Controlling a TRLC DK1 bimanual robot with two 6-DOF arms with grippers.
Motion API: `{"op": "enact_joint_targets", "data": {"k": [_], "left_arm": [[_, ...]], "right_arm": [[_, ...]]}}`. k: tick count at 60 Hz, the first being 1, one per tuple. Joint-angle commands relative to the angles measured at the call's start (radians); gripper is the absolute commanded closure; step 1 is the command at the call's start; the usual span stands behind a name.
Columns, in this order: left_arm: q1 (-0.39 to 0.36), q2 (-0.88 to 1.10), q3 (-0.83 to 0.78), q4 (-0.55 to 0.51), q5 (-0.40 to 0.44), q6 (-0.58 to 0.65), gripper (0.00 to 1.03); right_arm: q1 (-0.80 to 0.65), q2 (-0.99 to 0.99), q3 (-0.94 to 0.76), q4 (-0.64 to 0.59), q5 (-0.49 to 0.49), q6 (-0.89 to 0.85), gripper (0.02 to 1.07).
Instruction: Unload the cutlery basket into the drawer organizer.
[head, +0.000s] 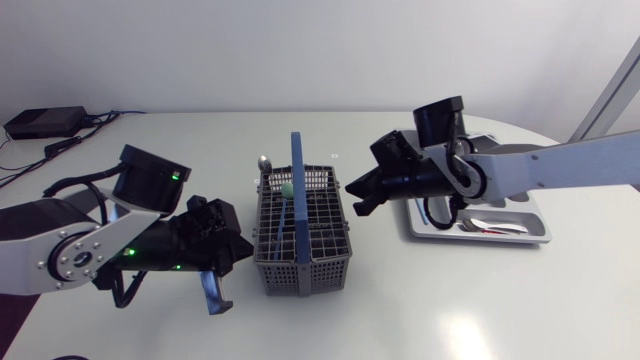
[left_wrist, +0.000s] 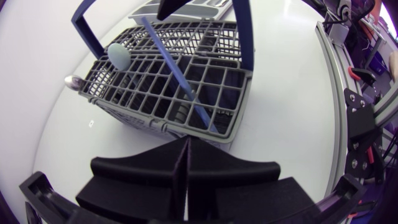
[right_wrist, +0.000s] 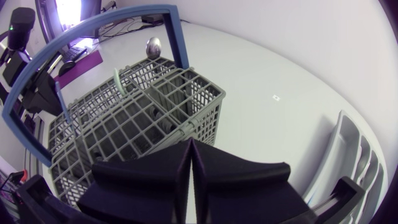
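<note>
The grey cutlery basket (head: 300, 240) with an upright blue handle (head: 298, 185) stands mid-table. In it are a pale green spoon (head: 287, 188), a metal spoon (head: 264, 161) at its far left corner and a long blue utensil (left_wrist: 177, 74) lying slantwise. My left gripper (head: 240, 245) is shut and empty, just left of the basket (left_wrist: 174, 81). Just right of the basket (right_wrist: 137, 118), my right gripper (head: 353, 190) is shut on nothing. The grey drawer organizer (head: 540, 228) lies at the right under my right arm, with a spoon (head: 470, 225) and a red-handled piece (head: 500, 231) in it.
The organizer's ribbed edge (right_wrist: 348, 155) lies beside my right gripper (right_wrist: 189, 162). Bare white tabletop (head: 420, 310) spreads in front of the basket and the organizer. My left gripper (left_wrist: 186, 165) points at the basket's near wall.
</note>
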Motion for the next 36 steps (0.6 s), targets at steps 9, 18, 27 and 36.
{"op": "enact_joint_targets", "data": {"k": [9,18,27,36], "left_arm": [[-0.061,0.086,-0.007,0.049,0.012,-0.015,0.97],[-0.094,0.106,0.018,0.058,0.013,-0.035,0.97],[-0.139,0.114,0.035,0.098,0.012,-0.085,0.97],[-0.076,-0.021,0.013,0.052,0.006,-0.075,0.97]], "right_arm": [[0.048,0.138,0.149,0.001,0.014,0.051,1.01],[0.093,0.181,0.255,-0.042,0.042,0.057,1.01],[0.074,0.166,0.297,-0.068,0.080,0.051,1.01],[0.016,0.023,0.182,-0.087,0.080,0.017,1.01]]}}
